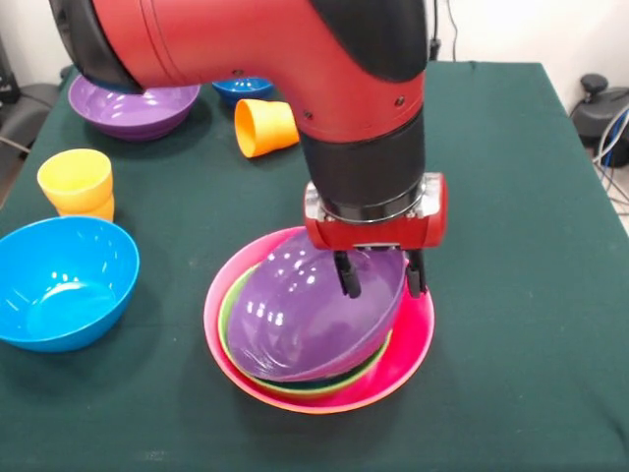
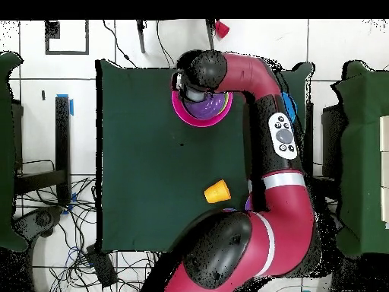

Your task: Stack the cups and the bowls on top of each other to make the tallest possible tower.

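The red and black arm (image 1: pixel 295 69) reaches over the green table (image 1: pixel 531 295) and ends above the tower (image 1: pixel 314 383), which sits near the middle of the table's front edge in the front view. The tower's outermost piece visible is the large pink bowl (image 1: pixel 418 334), glossy and wide; inside it show thin rims of green (image 1: pixel 228 324) and a darker bowl (image 1: pixel 329 383), too narrow to tell apart further. On top lies a purple bowl (image 1: pixel 314 315), tilted, its shiny hollow facing forward and left, its far rim raised. The gripper (image 1: pixel 379 280) has its two dark fingers (image 1: pixel 349 275) astride that raised rim, one in the hollow and one behind the wall, open and not grasping the purple bowl.

The light blue bowl (image 1: pixel 59 285) stands upright at the left edge. A second purple bowl (image 1: pixel 133 106) sits near the far left corner, with the small dark blue bowl (image 1: pixel 241 88) just beside it along the far edge. The orange cup (image 1: pixel 265 126) lies on its side near them. The yellow cup (image 1: pixel 76 182) stands mouth up, behind the light blue bowl.
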You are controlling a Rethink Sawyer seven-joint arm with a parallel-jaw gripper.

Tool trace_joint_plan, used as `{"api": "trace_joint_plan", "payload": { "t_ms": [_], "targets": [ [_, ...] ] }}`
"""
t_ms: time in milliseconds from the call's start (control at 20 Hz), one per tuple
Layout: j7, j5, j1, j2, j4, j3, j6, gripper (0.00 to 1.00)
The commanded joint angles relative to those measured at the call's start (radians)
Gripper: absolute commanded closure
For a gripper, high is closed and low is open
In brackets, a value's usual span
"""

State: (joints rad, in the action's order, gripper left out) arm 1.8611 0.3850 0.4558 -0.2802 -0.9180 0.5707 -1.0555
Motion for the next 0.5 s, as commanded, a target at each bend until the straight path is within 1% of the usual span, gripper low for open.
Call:
{"api": "trace_joint_plan", "payload": {
  "t_ms": [50, 200, 350, 450, 500],
  "targets": [
    [-0.271, 0.055, 0.022, 0.067, -0.022, 0.001, -0.029, 0.00],
    [-0.293, 0.079, 0.026, 0.063, -0.039, 0.014, 0.067, 0.00],
    [-0.253, 0.066, 0.021, 0.041, -0.058, 0.002, 0.039, 0.00],
    [-0.219, 0.046, 0.022, -0.021, -0.110, -0.005, 0.011, 0.00],
    [-0.192, 0.030, 0.020, -0.070, -0.153, -0.008, -0.005, 0.00]
  ]
}}
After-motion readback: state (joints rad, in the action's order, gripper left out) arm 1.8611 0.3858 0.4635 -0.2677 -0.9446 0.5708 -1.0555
